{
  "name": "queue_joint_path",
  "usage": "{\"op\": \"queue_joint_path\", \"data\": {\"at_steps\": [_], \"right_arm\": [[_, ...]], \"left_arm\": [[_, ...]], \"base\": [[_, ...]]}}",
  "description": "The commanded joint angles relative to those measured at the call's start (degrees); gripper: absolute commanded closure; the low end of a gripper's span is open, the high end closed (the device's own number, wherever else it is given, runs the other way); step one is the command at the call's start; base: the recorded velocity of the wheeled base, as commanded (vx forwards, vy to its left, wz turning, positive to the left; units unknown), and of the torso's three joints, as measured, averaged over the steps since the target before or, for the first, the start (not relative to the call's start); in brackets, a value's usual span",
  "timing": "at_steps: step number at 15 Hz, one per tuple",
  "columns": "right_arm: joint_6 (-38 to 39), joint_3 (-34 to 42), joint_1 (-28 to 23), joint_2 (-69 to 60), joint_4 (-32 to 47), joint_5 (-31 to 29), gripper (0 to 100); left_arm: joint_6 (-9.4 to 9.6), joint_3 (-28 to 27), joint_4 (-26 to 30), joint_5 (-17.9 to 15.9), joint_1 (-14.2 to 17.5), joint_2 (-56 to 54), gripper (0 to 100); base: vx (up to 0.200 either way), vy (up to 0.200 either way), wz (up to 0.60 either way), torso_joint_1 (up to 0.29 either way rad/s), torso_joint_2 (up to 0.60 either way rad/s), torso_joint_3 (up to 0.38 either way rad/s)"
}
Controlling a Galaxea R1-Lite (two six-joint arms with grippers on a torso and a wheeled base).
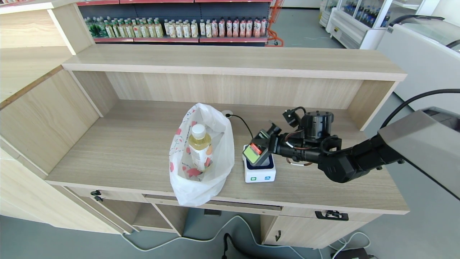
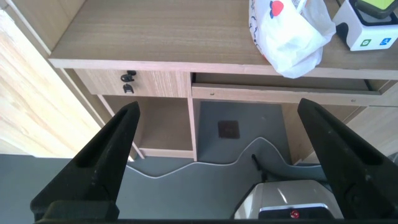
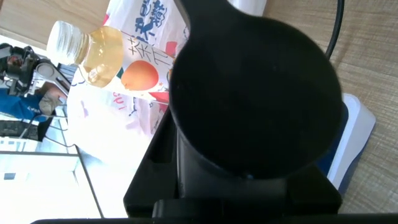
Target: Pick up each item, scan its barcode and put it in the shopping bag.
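On the pale wooden bench (image 1: 143, 151), the right gripper (image 1: 260, 148) clamps its jaws on a small dark item with a yellow-green face (image 1: 253, 154), just above the white box-shaped scanner (image 1: 259, 175). Beside it, the white plastic shopping bag (image 1: 219, 158) holds a white-capped bottle of yellow drink (image 1: 199, 147). Above and out past the bench front, the left gripper (image 2: 219, 112) has its jaws wide apart.

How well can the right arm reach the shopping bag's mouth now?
Probably yes: the right gripper, shut on its item above the scanner, sits right beside the shopping bag, whose mouth gapes open with nothing between.
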Motion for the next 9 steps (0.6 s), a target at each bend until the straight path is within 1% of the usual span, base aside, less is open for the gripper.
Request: {"op": "queue_joint_path", "data": {"at_steps": [1,9], "right_arm": [[0.03,-0.26,0.0,0.16,-0.03,0.05,100],[0.03,-0.79,0.0,0.78,0.06,0.05,100]], "left_arm": [[0.02,0.0,0.0,-0.01,0.0,-0.02,0],[0.02,0.0,0.0,-0.01,0.0,-0.02,0]], "base": [[0.0,0.0,0.0,0.0,0.0,0.0],[0.0,0.0,0.0,0.0,0.0,0.0]]}}
